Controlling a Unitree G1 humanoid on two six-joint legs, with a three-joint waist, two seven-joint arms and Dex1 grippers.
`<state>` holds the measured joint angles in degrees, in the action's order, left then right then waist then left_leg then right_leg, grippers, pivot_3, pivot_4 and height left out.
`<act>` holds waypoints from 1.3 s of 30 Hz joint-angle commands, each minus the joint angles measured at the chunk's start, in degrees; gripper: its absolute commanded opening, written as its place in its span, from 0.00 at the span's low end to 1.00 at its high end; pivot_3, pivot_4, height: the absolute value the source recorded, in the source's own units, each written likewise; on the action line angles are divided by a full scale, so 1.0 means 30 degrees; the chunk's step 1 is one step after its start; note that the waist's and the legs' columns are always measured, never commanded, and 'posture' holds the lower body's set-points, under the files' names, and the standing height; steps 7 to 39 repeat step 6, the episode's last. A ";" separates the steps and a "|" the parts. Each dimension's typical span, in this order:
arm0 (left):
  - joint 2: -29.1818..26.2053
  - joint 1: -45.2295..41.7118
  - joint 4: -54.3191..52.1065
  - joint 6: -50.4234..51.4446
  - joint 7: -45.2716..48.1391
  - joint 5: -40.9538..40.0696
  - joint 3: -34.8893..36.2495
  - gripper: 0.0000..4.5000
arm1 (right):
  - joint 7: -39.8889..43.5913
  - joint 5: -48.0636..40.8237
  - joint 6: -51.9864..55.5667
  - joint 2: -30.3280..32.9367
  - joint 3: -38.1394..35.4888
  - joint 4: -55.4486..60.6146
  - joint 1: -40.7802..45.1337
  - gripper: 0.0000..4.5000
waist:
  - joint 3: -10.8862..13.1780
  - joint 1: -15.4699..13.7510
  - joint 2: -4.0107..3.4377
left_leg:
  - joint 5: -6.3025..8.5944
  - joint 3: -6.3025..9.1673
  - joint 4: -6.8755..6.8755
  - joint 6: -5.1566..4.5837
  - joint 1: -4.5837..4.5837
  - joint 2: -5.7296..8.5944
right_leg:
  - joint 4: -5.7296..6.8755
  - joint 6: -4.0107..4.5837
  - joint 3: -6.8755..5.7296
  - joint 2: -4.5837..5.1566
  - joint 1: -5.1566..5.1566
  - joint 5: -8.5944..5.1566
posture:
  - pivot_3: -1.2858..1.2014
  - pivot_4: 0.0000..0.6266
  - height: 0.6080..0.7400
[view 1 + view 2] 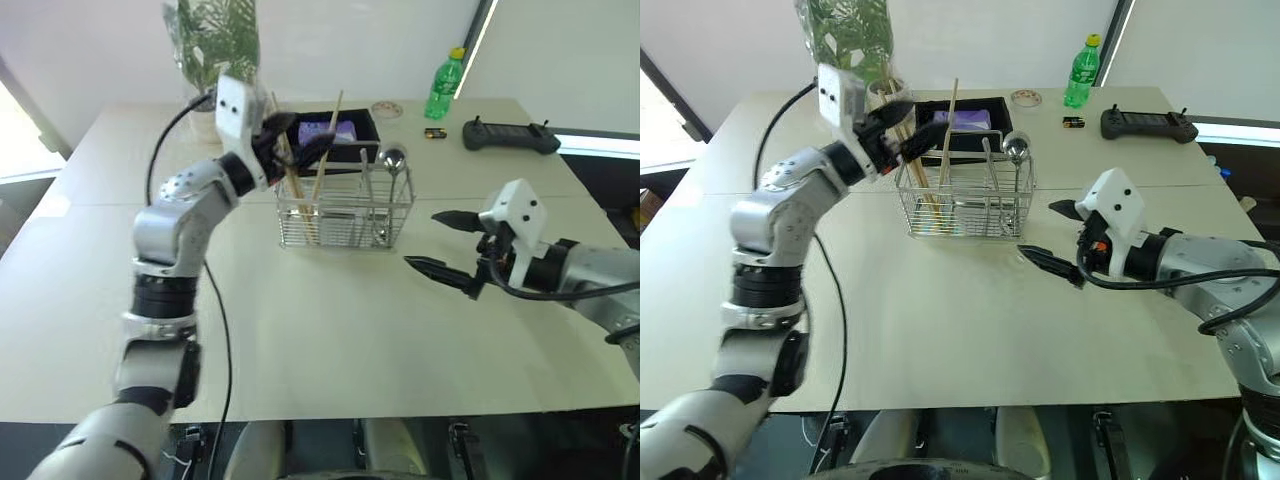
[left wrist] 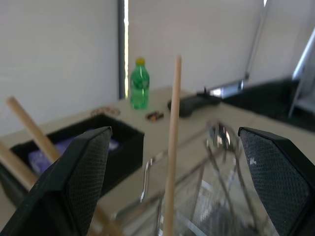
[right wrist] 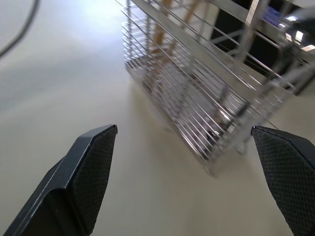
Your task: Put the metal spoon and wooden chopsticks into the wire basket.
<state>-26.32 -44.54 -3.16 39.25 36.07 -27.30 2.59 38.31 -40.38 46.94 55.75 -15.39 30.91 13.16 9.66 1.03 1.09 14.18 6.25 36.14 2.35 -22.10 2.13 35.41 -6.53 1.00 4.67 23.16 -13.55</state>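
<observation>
I'm seeing the left gripper (image 1: 300, 150) hanging over the left end of the basket (image 1: 343, 214), fingers spread wide and gripping nothing. The chopsticks (image 1: 322, 165) are standing in that end compartment, leaning at different angles, tops poking between and beside the open fingers. My guess: I'm risking a snag if I pull that hand out sideways; a fingertip catching a stick could lever it out or tip the light basket. Lifting straight up looks safer. The spoon (image 1: 391, 160) is sitting upright in the right compartment, bowl up, so both items look to be in. The right gripper (image 1: 448, 243) is hovering over the table just right of the basket, jaws wide and empty. A swing left could be nudging the basket.
</observation>
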 commanded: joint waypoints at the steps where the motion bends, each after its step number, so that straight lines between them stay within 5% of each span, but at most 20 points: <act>1: -0.2649 0.0521 -0.2080 0.1279 0.2400 -0.0736 0.0027 0.96 | 0.0602 0.0803 -0.1035 0.0494 -0.1010 -0.0533 0.0031 1.00 | 0.0000 -0.0071 0.0000 | 0.0000 0.0005 -0.0003 0.0000 -0.0001 -0.0005 | -0.0002 0.0001 -0.0004 -0.0005 0.0001 -0.0001 | 0.52 0.24 0.82; 6: -0.6692 0.2553 -0.3862 0.2333 0.4915 -0.1223 0.0457 0.96 | 0.1106 0.1311 -0.1547 0.0586 -0.1223 -0.1147 -0.0023 1.00 | 0.0000 -0.0088 -0.0001 | 0.0000 -0.0001 -0.0002 0.0000 -0.0010 -0.0008 | -0.0031 0.0004 0.0000 0.0007 -0.0007 -0.0003 | 0.52 0.24 0.82; 39: -0.6692 0.2553 -0.3862 0.2333 0.4915 -0.1223 0.0457 0.96 | 0.1106 0.1311 -0.1547 0.0586 -0.1223 -0.1147 -0.0023 1.00 | 0.0000 -0.0088 -0.0001 | 0.0000 -0.0001 -0.0002 0.0000 -0.0010 -0.0008 | -0.0031 0.0004 0.0000 0.0007 -0.0007 -0.0003 | 0.52 0.24 0.82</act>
